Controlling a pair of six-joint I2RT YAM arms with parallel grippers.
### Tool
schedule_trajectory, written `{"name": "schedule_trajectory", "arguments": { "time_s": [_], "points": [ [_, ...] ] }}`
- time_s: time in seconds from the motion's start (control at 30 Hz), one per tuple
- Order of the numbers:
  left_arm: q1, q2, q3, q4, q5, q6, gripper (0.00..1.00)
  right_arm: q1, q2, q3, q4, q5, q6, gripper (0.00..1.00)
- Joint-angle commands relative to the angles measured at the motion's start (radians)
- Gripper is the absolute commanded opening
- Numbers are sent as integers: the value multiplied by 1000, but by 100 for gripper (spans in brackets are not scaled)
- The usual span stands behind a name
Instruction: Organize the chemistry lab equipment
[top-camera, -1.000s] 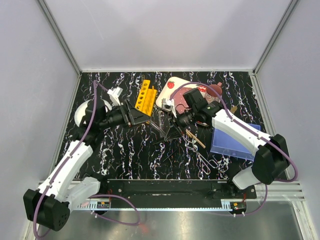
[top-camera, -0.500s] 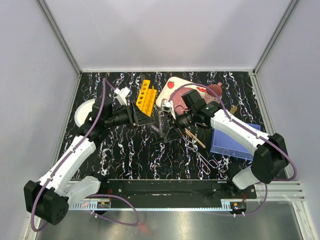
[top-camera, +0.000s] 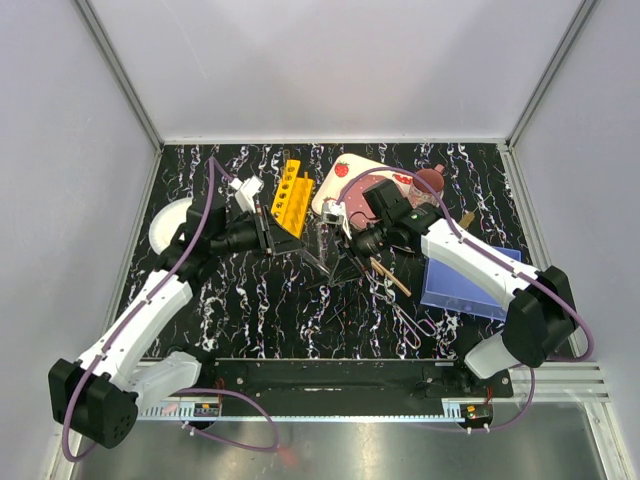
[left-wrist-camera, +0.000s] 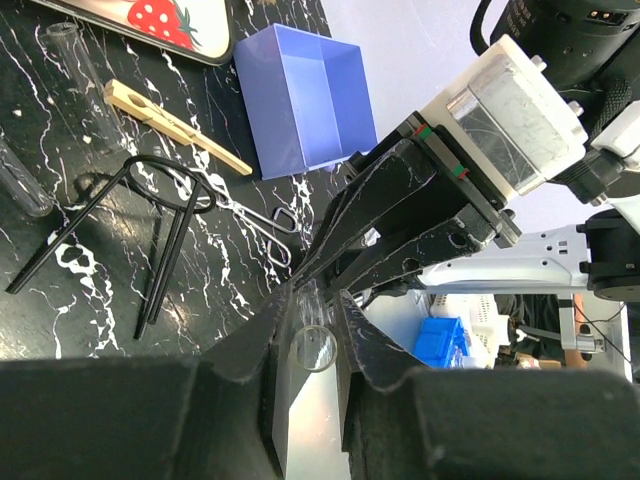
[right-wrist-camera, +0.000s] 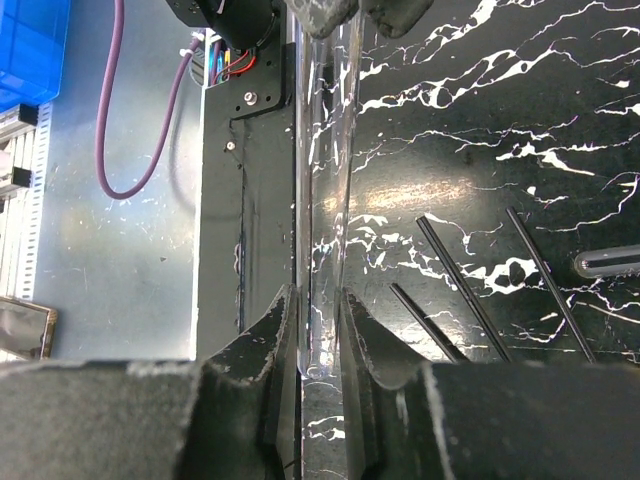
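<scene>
1. Over the table (top-camera: 250, 300), in the top view, we see the left gripper (top-camera: 303, 242) and right gripper (top-camera: 337, 247) meeting tip to tip around a clear glass tube (top-camera: 321, 243), just nearside of the yellow holed rack (top-camera: 290, 193). The wooden clamp (top-camera: 390, 276) and silvery forceps (top-camera: 405, 315) lie to the right.
2. From the left wrist, we see the tube's open mouth between the left fingers (left-wrist-camera: 255, 345). They flank it closely, but we cannot tell whether they press it. The right gripper pinches the tube just beyond. Thin black rods (left-wrist-camera: 110, 215) and a blue box (left-wrist-camera: 305, 95) rest on the table.
3. From the right wrist, we see the right fingers (right-wrist-camera: 275, 330) pressed against both sides of the tube. It runs up to the left gripper's tips at the top edge. A second tube (right-wrist-camera: 610, 262) lies at the right.
</scene>
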Motion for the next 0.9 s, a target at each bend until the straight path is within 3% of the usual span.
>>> {"name": "schedule_trajectory", "arguments": {
  "time_s": [0.0, 0.1, 0.13, 0.2, 0.23, 0.3, 0.37, 0.5, 0.73, 0.87],
  "points": [
    [-5, 5, 49, 26, 34, 7, 12, 10, -5, 29, 7, -2, -22, 20],
    [-5, 8, 67, -14, 30, 44, 8, 9, -11, 29, 0, 15, -27, 32],
    [-5, 10, 85, -58, 7, 58, 8, 9, -13, 30, -5, 20, -39, 49],
    [-2, 11, 109, -105, -28, 105, 8, 7, -25, 32, -26, 43, -58, 68],
    [4, 13, 136, -159, -71, 124, 8, 4, -31, 36, -34, 55, -85, 87],
    [21, 23, 165, -207, -120, 179, 8, -23, -51, 38, -59, 76, -102, 100],
    [56, 39, 216, -274, -202, 246, 8, -74, -74, 40, -72, 61, -119, 100],
    [113, 117, 317, -339, -335, 334, 8, -308, -128, 11, -77, 7, -119, 100],
    [148, 344, 561, -360, -551, 440, 8, -474, -287, -224, 15, 41, -165, 100],
    [154, 476, 659, -353, -642, 494, 9, -540, -329, -267, 39, 35, -171, 100]
  ]
}}
